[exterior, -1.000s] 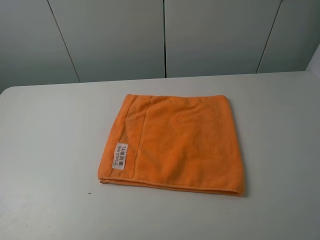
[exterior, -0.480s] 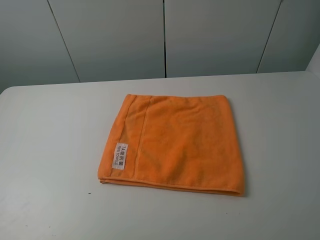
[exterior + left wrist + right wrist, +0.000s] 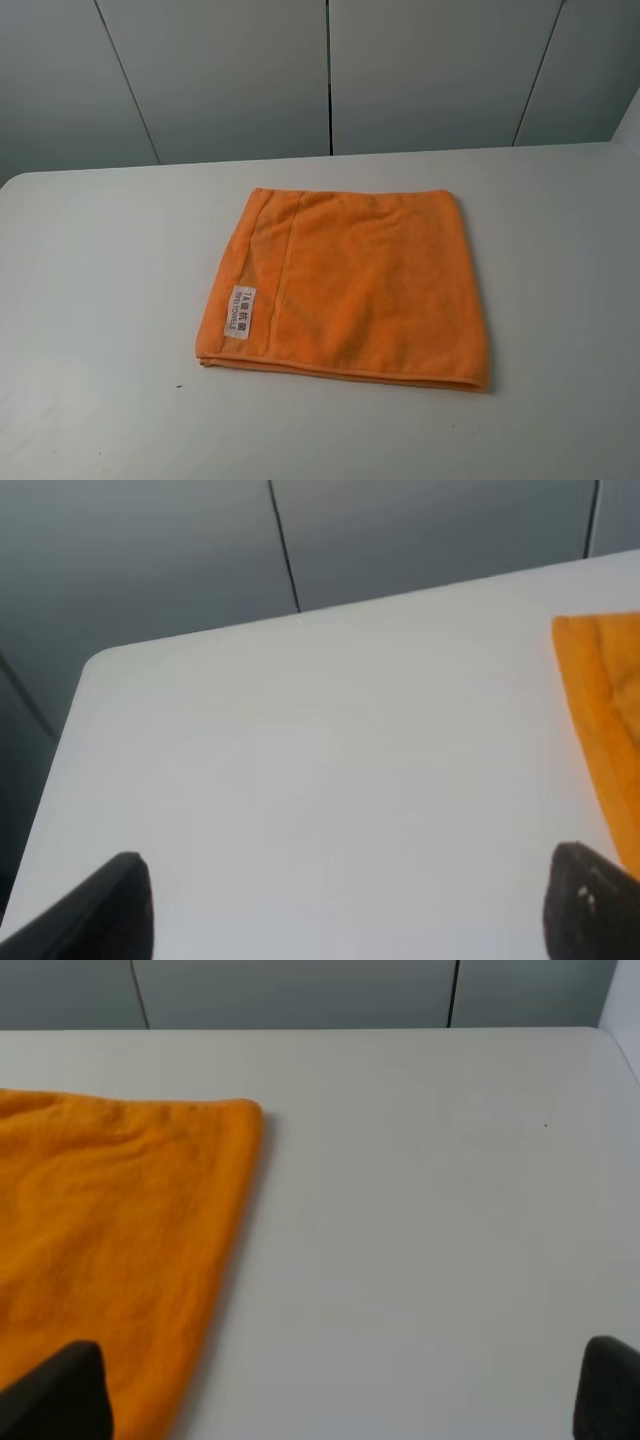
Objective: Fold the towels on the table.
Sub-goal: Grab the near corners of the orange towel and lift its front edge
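Big smooth white table (image 3: 100, 250) w/ rounded corners; the fuzzy orange microfibre towel (image 3: 360, 290) lies flat near the middle as a rough square, hems stitched, front edge looks doubled. My left gripper (image 3: 350, 912) and right gripper (image 3: 335, 1395) are both spread wide, dark fingers well apart. Tiny white rectangular label (image 3: 240, 311) w/ dark print sits by the towel's left hem.

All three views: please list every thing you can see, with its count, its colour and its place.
towel: one, orange, flat near the middle of the table
label: one, white with dark print, on the towel's left part
table: one, white, under the towel
wall panels: grey, behind the table
left gripper: one, black, open, left of the towel
right gripper: one, black, open, by the towel's right edge
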`<state>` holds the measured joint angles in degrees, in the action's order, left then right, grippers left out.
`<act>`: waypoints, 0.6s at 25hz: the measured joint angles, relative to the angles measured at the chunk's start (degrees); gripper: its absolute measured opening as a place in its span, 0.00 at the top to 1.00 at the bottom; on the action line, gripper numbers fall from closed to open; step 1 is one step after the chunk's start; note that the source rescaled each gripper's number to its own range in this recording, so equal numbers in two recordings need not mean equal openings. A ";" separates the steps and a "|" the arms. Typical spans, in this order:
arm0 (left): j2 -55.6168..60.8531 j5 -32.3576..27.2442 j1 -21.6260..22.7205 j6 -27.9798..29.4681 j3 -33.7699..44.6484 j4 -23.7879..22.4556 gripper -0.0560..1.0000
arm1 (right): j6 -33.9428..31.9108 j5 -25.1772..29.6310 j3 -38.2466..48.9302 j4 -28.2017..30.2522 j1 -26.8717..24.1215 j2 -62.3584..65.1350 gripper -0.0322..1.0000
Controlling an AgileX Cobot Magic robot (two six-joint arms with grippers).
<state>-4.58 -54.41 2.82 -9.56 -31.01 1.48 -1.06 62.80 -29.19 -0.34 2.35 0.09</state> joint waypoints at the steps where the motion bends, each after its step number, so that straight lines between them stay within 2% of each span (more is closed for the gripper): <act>1: -1.46 0.62 0.00 -0.65 -0.13 0.28 0.00 | -0.41 0.00 0.00 -0.45 0.00 0.00 0.00; 4: -7.36 3.66 0.00 -2.56 -0.13 0.70 0.00 | -1.04 0.00 0.00 -1.79 0.00 0.00 0.00; 8: -16.82 8.46 0.00 -7.84 -0.13 2.33 0.00 | -1.18 0.00 0.00 -2.06 0.00 0.00 0.00; 11: -24.65 12.52 0.00 -12.34 -0.63 4.74 0.00 | 1.06 0.00 0.00 -3.56 0.00 -0.13 0.00; 15: -35.28 17.27 -0.97 -14.27 -2.39 7.95 0.00 | 6.16 0.00 0.00 -5.75 0.00 -5.45 0.00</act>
<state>-39.86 -37.13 1.85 -23.83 -33.41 9.43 5.10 62.80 -29.19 -6.09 2.35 -5.36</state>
